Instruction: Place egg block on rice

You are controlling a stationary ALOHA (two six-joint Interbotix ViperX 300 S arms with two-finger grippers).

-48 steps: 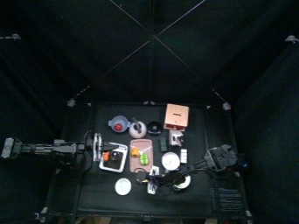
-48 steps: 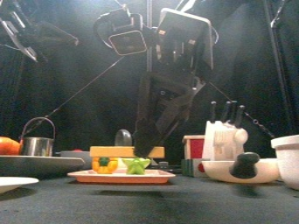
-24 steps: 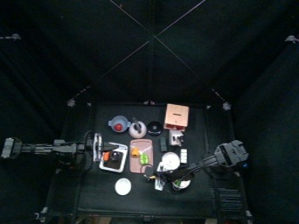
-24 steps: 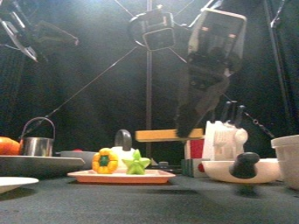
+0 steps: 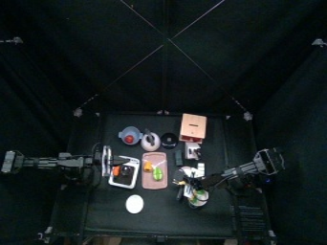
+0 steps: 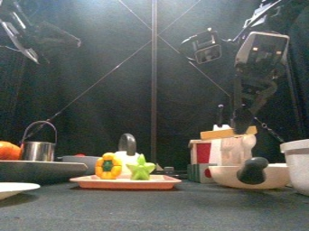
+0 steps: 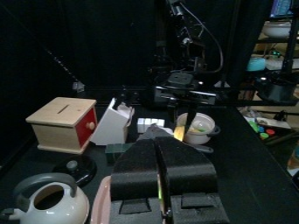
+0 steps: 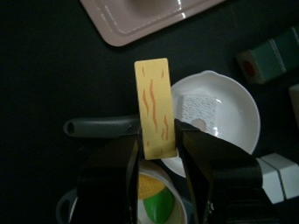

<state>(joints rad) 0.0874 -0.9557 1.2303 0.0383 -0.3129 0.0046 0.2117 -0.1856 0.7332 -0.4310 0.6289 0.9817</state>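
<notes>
- Egg block [image 8: 153,107], a yellow slab with orange streaks, sits clamped in the right tool [image 8: 155,149], held in the air over the white bowl [image 8: 228,103] (rice block [image 8: 191,108] inside).
- Pink tray [image 8: 138,19] lies beyond on the tabletop [image 8: 47,79].
- Left tool [image 7: 162,179] rests with its jaws together, off to the left.

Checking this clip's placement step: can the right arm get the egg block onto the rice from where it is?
Probably yes. The right gripper holds the egg block just above the white bowl, and the rice lies uncovered beside it with nothing between.
</notes>
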